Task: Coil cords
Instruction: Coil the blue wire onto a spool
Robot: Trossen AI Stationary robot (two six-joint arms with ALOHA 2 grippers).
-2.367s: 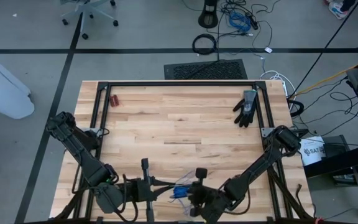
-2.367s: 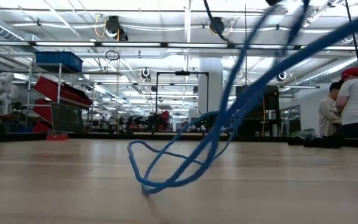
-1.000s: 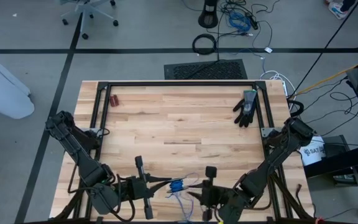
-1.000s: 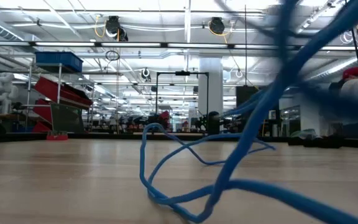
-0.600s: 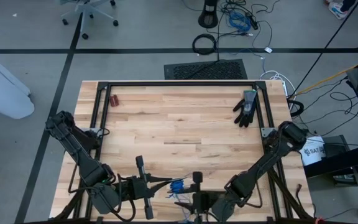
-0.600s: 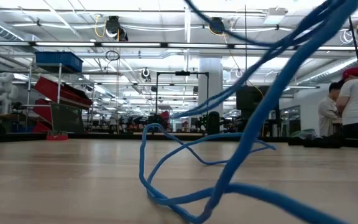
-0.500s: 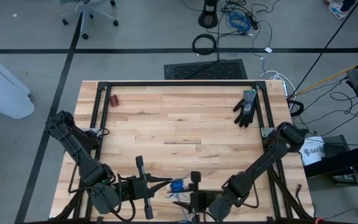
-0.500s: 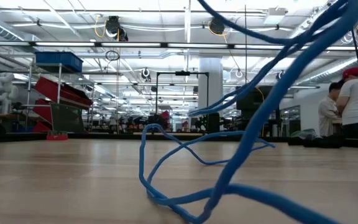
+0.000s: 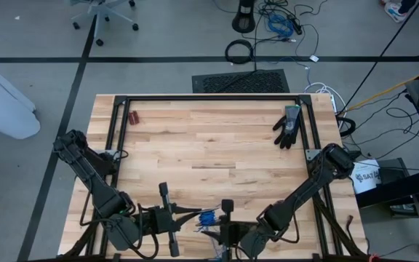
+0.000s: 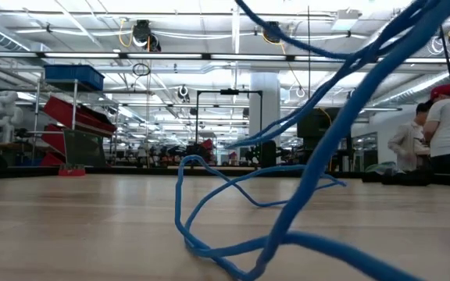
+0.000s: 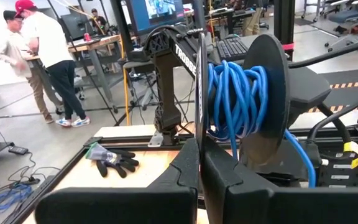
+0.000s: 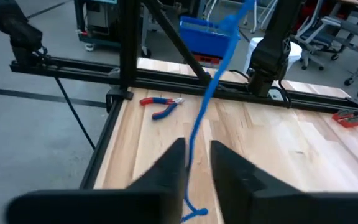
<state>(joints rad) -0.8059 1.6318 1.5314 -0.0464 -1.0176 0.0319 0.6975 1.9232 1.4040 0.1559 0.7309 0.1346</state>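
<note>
The cords (image 9: 208, 218), a thin bright blue cable, are seen at the near edge of the table (image 9: 209, 156) between the two grippers, partly wound in tight turns around a dark spool (image 11: 241, 102) directly ahead of the left gripper (image 11: 201, 155), whose fingers are pressed together on one of the spool's discs. A slack strand is observed rising between the slightly parted fingers of the right gripper (image 12: 196, 163), though whether it is pinched cannot be told, and loose loops are noted lying on the wood in the low view. A black glove (image 9: 288, 126) is recorded well apart at the far right, and red-handled pliers (image 12: 160, 106) at the far left.
</note>
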